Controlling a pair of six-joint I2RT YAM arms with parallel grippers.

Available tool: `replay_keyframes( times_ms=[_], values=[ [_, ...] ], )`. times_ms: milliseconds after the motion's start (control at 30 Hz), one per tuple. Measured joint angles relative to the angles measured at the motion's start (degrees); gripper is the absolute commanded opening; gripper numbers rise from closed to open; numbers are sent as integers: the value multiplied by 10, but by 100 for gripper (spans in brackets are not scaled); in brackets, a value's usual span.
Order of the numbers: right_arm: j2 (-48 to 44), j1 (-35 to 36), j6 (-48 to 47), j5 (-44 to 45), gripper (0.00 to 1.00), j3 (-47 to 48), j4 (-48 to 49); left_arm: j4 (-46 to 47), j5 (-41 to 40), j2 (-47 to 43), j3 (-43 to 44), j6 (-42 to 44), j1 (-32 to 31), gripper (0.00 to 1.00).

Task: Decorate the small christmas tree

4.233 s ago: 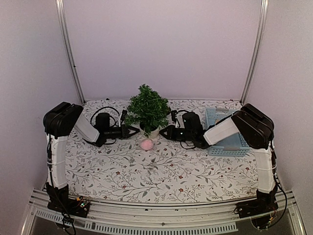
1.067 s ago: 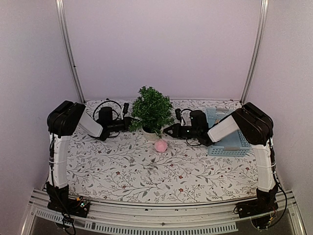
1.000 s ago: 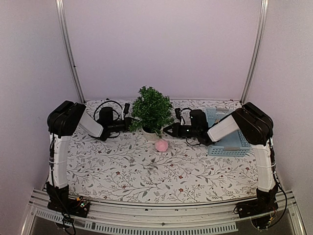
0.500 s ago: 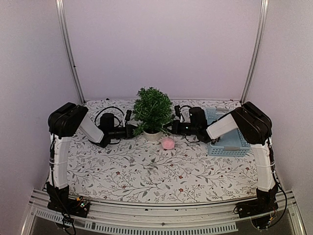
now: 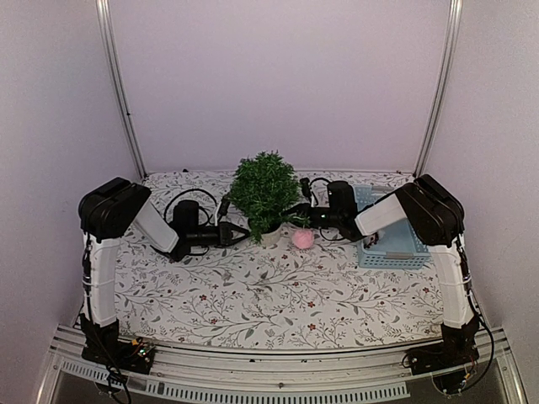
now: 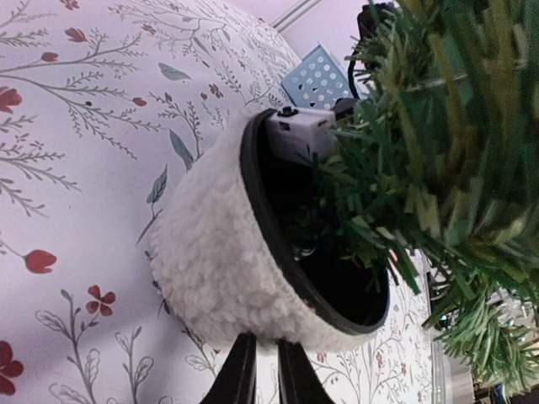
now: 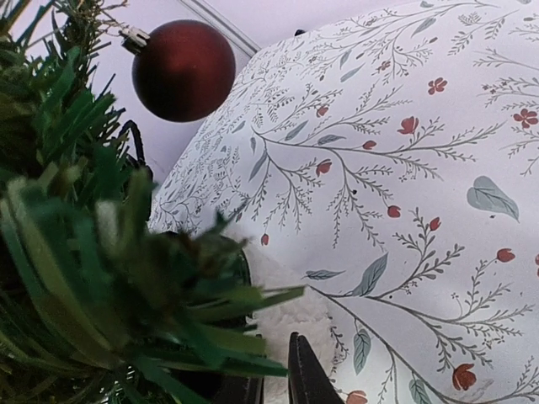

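Tree: the small christmas tree (image 5: 264, 187) stands upright at the back middle of the floral table (image 5: 278, 295), right between the two arms.
Pot: there's the pot (image 6: 219, 252), wrapped in white fleece with a black inner rim, and green needles spill out over its mouth.
Left arm: it reaches in low from the left, with the left gripper (image 6: 264, 349) tucked close to the pot's near side.
Left grip: the jaws are drawn close together, their tips just short of the fleece. It's holding nothing.
Right arm: it comes in from the right under the branches, and the right gripper (image 5: 293, 216) meets the tree at pot height.
Right grip: it's slightly open beside the pot. One dark finger lies against the outside of the fleece, while the other is mostly lost behind blurred needles at the rim.
Ornament on tree: a red bauble (image 7: 184, 70) hangs from a branch on its little cap, clear of the table.
Loose ornament: a pink ball (image 5: 302, 239) lies on the cloth just beside the pot, to its right front.
Basket: a blue basket (image 5: 404, 248) sits at the back right, partly under the right arm and well apart from the tree.
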Motion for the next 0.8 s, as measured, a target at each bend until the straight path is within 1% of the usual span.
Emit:
replay_keyframes(
  times_ms=[133, 333, 600, 800],
  values=[
    [0, 0, -8, 2, 16, 0, -4, 14, -9, -7, -17, -3, -1, 11],
    [-23, -7, -36, 40, 19, -22, -41, 63, -25, -22, -75, -21, 6, 12],
    [-94, -40, -80, 108, 21, -28, -96, 86, -57, -58, -127, -28, 29, 15],
    [-176, -59, -126, 146, 26, -29, -152, 83, -99, -125, -167, -23, 47, 20]
  ],
)
